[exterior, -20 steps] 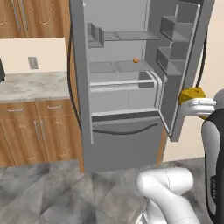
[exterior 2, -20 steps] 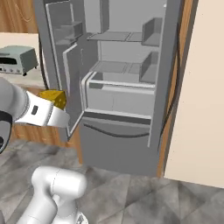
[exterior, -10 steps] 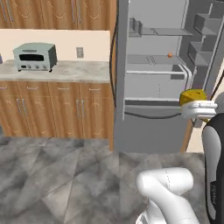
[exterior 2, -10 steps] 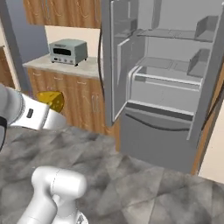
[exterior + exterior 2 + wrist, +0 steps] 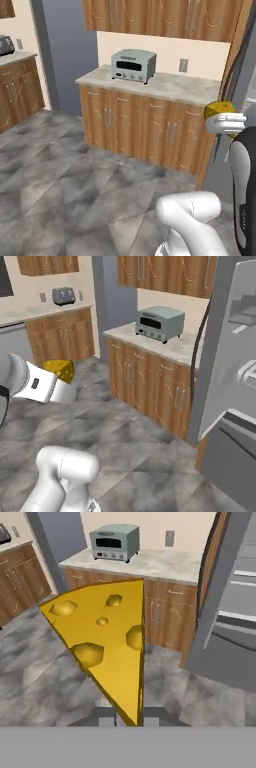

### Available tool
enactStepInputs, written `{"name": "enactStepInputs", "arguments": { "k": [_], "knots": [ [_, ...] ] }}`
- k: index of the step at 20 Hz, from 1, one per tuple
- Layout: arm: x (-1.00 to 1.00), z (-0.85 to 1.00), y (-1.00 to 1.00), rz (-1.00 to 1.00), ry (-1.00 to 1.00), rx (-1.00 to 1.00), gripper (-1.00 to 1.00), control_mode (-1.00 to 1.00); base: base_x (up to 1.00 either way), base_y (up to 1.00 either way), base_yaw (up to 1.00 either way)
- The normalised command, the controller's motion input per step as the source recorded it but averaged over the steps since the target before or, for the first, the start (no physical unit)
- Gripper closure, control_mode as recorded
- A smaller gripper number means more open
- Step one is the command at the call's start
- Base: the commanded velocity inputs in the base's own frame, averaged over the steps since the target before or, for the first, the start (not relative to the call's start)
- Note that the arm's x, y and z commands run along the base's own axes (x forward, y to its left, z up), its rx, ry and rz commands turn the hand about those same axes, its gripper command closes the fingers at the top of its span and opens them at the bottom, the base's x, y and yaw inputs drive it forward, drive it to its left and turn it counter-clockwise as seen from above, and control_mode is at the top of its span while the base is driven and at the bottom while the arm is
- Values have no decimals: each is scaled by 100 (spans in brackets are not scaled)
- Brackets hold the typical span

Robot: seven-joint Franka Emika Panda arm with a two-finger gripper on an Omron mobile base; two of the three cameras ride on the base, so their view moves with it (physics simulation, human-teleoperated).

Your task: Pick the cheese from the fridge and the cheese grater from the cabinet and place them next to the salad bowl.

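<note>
The cheese (image 5: pixel 107 637), a yellow wedge with darker holes, stands point-down between my gripper's (image 5: pixel 125 717) fingers, which are shut on it. From the base it shows as a yellow lump (image 5: pixel 220 108) at the tip of my white hand, held in the air at counter height; from the other side the cheese (image 5: pixel 59 370) hangs over the floor. The fridge (image 5: pixel 235 361) stands open at the right, its grey door (image 5: pixel 220 597) edge-on. Wood-grain upper cabinet doors (image 5: pixel 165 17) with bar handles hang above the counter, all shut. The cheese grater and the salad bowl are out of view.
A pale green toaster oven (image 5: pixel 132 65) sits on a stone counter (image 5: pixel 170 86) over wooden lower doors, beside the fridge. A second counter (image 5: pixel 45 311) with a small toaster (image 5: pixel 62 295) runs along the left wall. Grey marbled floor (image 5: pixel 75 175) lies open ahead.
The whole picture has swung left: the base has turned away from the fridge toward the counter with the toaster oven. The cheese stays gripped in the same place relative to the arm.
</note>
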Motion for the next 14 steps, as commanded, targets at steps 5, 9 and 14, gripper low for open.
{"name": "enactStepInputs", "arguments": {
  "k": [5,9,14],
  "knots": [
    [0,0,0,0,0,0,100,100,56,46,74],
    [0,0,0,0,0,0,100,100,40,47,76],
    [0,0,0,0,0,0,100,100,16,48,77]
  ]
}}
